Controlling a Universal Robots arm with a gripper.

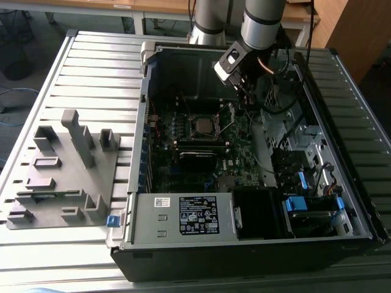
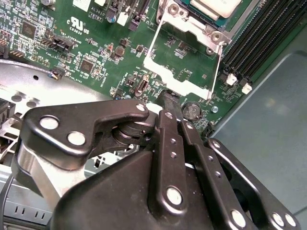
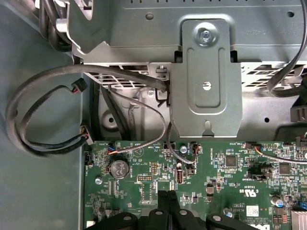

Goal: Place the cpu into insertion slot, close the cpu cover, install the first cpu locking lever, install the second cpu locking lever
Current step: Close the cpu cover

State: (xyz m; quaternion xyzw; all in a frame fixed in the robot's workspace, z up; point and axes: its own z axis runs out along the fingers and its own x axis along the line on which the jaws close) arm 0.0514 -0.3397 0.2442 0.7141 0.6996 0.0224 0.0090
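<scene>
jaws pressed together, tips at cpu cover point(image 2: 158, 67)

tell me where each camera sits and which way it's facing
Exterior view: off the arm, high up, looking down into the open computer case on a slatted table; the arm reaches in from the far side.
Second wrist view: on the wrist, looking along the shut gripper to the open cover and the chip.
First wrist view: on the wrist, looking past the gripper's tips at the green board, cables and a grey bracket.
Shared: both wrist views show the coin battery.
</scene>
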